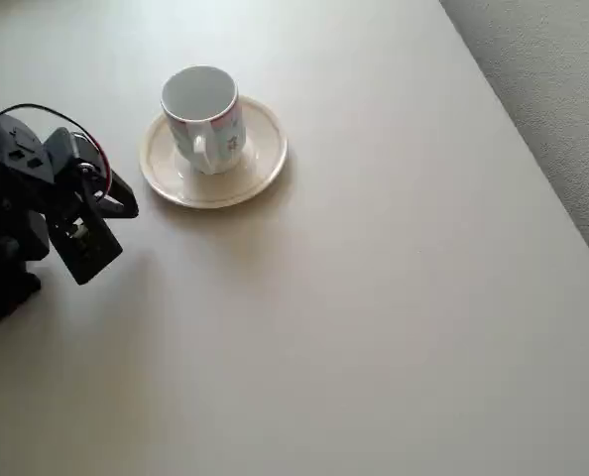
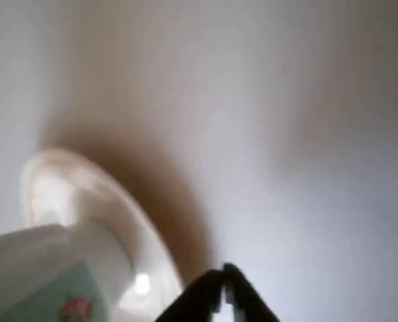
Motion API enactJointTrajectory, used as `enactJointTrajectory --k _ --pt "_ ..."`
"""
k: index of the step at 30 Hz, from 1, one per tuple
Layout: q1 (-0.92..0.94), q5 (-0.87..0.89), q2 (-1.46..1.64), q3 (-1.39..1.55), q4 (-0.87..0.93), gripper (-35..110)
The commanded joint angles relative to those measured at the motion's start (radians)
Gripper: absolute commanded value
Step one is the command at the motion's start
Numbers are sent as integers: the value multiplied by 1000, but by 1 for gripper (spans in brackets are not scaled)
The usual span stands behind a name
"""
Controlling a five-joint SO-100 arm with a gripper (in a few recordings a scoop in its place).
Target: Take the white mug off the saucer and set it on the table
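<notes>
Overhead view has the white mug (image 1: pixel 201 116) standing upright in the well of the saucer (image 1: pixel 260 164), in the upper left of the frame, its loop handle turned toward the bottom of the picture. That leaves the handle and the mug's side facing the open counter (image 1: pixel 394 297), which looks like the easier line of approach. The black arm sits at the left edge with the pincer (image 1: pixel 88 248) well apart from the saucer and lower in the frame, over bare counter.

Wrist view, blurred, shows the pincer (image 2: pixel 224 282) at the bottom centre with its dark tips meeting, so it appears closed and holding nothing. The mug (image 2: pixel 45 275) and saucer rim (image 2: pixel 85 181) lie at lower left. By my reading the lift has not begun; the pincer would need to open before reaching the mug.
</notes>
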Motion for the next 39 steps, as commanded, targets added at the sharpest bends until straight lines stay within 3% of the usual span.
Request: enactJointTrajectory --k 1,4,7,13,17,26,39 --pt "-6 -387 2 18 -77 2" --pt "103 -425 0 -61 -91 18" --pt "84 -439 -46 -285 -51 22" --pt "-67 -222 -833 -1118 270 24" --pt "-172 -137 -1129 -1382 379 24" --pt "-250 -51 -1437 -1381 319 24" --pt "-282 -66 -1468 -1124 72 21"
